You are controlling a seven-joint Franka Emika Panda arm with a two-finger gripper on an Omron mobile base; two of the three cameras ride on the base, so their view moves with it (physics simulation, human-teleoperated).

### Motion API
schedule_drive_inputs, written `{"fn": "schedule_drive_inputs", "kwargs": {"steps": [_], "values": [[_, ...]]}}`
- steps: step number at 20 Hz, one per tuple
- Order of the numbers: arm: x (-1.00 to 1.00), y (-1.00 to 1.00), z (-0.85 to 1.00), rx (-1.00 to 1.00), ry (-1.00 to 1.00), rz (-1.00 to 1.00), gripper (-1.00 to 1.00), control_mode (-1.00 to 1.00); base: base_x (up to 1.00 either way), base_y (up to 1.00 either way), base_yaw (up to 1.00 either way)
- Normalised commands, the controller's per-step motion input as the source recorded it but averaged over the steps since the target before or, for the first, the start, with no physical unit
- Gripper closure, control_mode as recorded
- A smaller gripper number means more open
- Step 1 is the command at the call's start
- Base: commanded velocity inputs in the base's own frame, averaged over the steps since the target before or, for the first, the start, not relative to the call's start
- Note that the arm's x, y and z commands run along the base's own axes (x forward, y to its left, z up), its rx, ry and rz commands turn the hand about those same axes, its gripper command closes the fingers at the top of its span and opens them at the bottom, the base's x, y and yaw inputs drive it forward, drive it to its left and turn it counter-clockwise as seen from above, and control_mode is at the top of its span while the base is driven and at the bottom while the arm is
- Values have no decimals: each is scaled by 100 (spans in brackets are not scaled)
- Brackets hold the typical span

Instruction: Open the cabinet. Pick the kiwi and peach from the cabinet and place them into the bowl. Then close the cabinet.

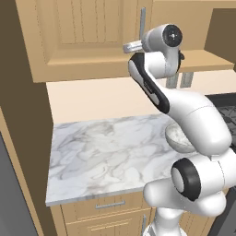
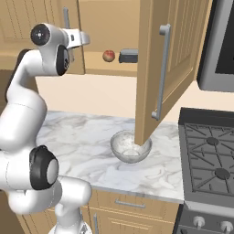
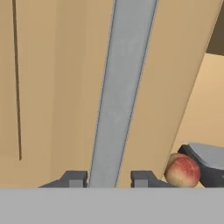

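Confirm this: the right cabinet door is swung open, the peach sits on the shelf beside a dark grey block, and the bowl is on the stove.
One thing is wrong. The bowl stands on the marble counter, left of the stove, as the right base view shows. The rest holds: the right cabinet door is open, and the peach sits beside the dark grey block.

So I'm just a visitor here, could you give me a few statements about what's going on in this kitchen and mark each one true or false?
1. The right cabinet door stands open. True.
2. The peach lies in the bowl. False: it sits on the cabinet shelf beside a dark grey block.
3. The gripper has its fingers on either side of the left door's handle. True.
4. The bowl stands on the stove. False: it stands on the marble counter.
5. The left cabinet door is wide open. False: it looks shut.
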Motion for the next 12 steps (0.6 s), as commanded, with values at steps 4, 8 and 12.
{"fn": "schedule_drive_inputs", "kwargs": {"steps": [4,8,12], "values": [[-31,0,0,0,0,-1,100,-100,0,0,0],[-62,0,0,0,0,-3,100,-100,0,0,0],[-65,0,0,0,0,-3,100,-100,0,0,0]]}}
